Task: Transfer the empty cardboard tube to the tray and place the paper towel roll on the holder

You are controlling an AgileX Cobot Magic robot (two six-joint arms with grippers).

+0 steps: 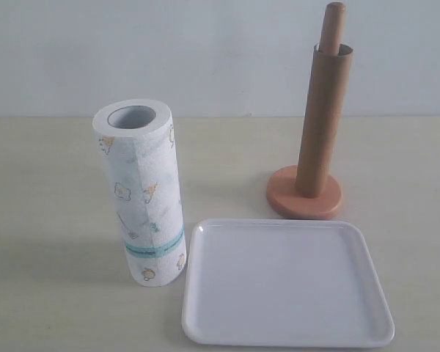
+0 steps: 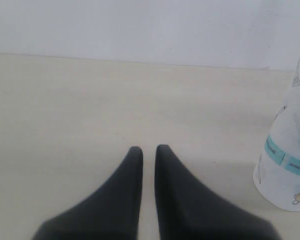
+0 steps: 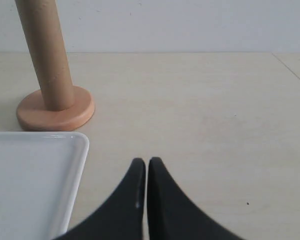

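A pale table (image 1: 51, 220) is seen across all views, backed by a plain white wall. At the near right of the table, a white tray (image 1: 286, 290) with a low rim is laid flat, and nothing is carried on it. Just beside the tray's left edge, the paper towel roll (image 1: 143, 194) is stood upright on its end, with its hollow core open at the top; whether roll and tray touch cannot be told. Farther back and to the right, beyond the tray's far edge, the holder (image 1: 282, 198) is placed on its round base. The cardboard tube (image 1: 323, 125) is slipped over the holder's pole and rests on the base, leaning slightly, while the rounded tip of the pole is left showing above the tube's upper rim.

The left gripper (image 2: 149, 150) is held low over bare table, with the roll off to one side of it and well apart; its two dark fingers are brought almost together, only a thin slit being left between them, and nothing is gripped or touched. The right gripper (image 3: 146, 162) is likewise held over bare table beside the tray's corner, its fingers pressed together at the tips, with nothing between them.
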